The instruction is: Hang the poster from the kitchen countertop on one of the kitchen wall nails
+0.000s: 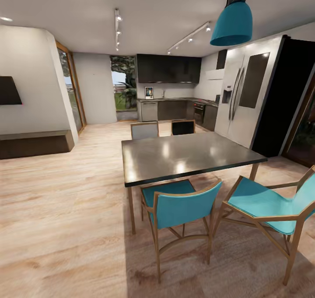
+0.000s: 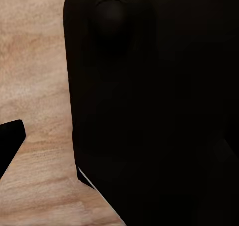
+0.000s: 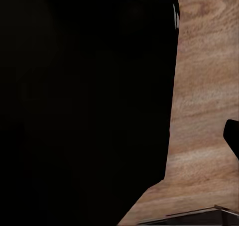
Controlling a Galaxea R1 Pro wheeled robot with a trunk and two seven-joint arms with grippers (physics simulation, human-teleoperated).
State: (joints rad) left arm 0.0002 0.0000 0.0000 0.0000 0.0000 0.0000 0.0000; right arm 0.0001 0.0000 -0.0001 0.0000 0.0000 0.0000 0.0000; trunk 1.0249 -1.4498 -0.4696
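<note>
- Left wrist view: a broad, matte black, rounded body blocks most of the picture; behind it lies pale wood-plank floor [image 2: 35, 86]. A dark wedge at one edge may be a fingertip, so whether the left pincer is open or closed cannot be told.
- Right wrist view: another smooth black mass stands in front of the same grainy plank floor [image 3: 204, 86]; a small dark tip pokes in at the edge, and the right pincer's state cannot be told either.
- Head view: a rectangular dining table [image 1: 188, 156] with a glossy dark-grey top and thin wooden legs stands close ahead.
- Two teal chairs [image 1: 181, 208] with angular wooden frames sit on the table's near side; a grey and a black chair stand at its far side.
- A teal dome lamp [image 1: 232, 24] hangs above the table.
- Just beyond the table's right end stands a tall steel fridge [image 1: 247, 92].
- Well beyond the table, the kitchen counter [image 1: 170, 99] runs over dark cabinet fronts.
- The poster [image 1: 149, 92], a small upright white-bordered rectangle, stands on that counter against the light wall.
</note>
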